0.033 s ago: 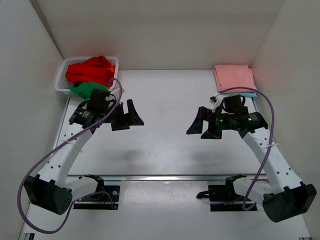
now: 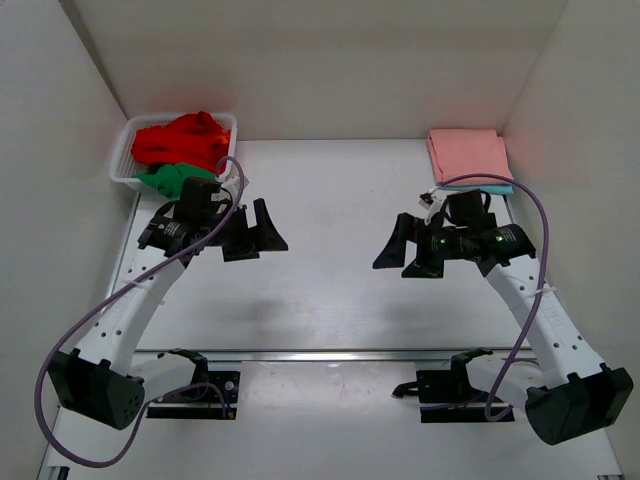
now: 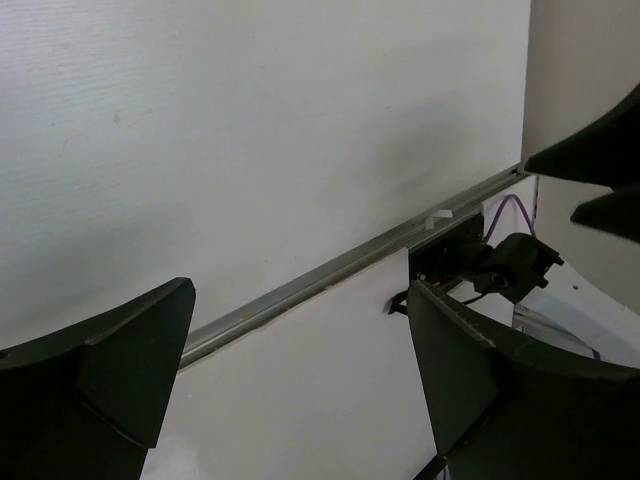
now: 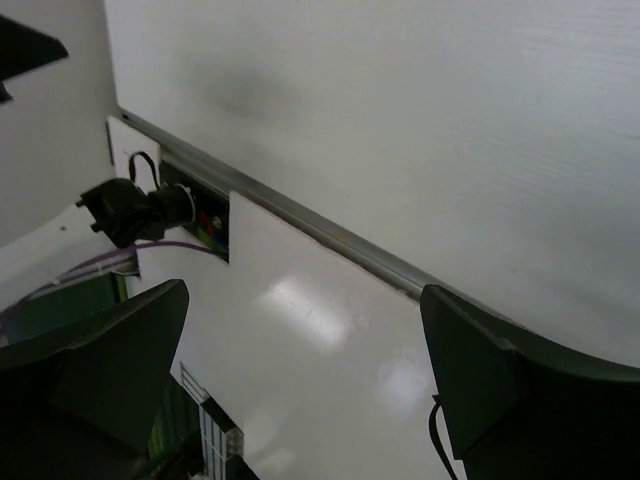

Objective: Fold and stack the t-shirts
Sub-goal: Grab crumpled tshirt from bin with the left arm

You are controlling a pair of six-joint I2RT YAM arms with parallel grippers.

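A white lattice basket [image 2: 122,158] at the back left holds crumpled t-shirts: a bright red one [image 2: 170,142] and a green one [image 2: 168,180]. At the back right lies a folded salmon pink t-shirt [image 2: 468,154] on top of a light blue one, of which only an edge [image 2: 497,188] shows. My left gripper [image 2: 266,248] hovers open just right of the basket, with nothing in it. My right gripper [image 2: 393,268] hovers open in front of the folded pile, also with nothing in it. Both wrist views show wide-apart jaws, left gripper [image 3: 300,290] and right gripper [image 4: 305,290], over bare white table.
White walls close in the table at the back and on both sides. A metal rail [image 2: 330,352] runs across near the arm bases. The right arm's clamp [image 3: 500,265] shows in the left wrist view, and the left arm's clamp [image 4: 130,210] in the right wrist view.
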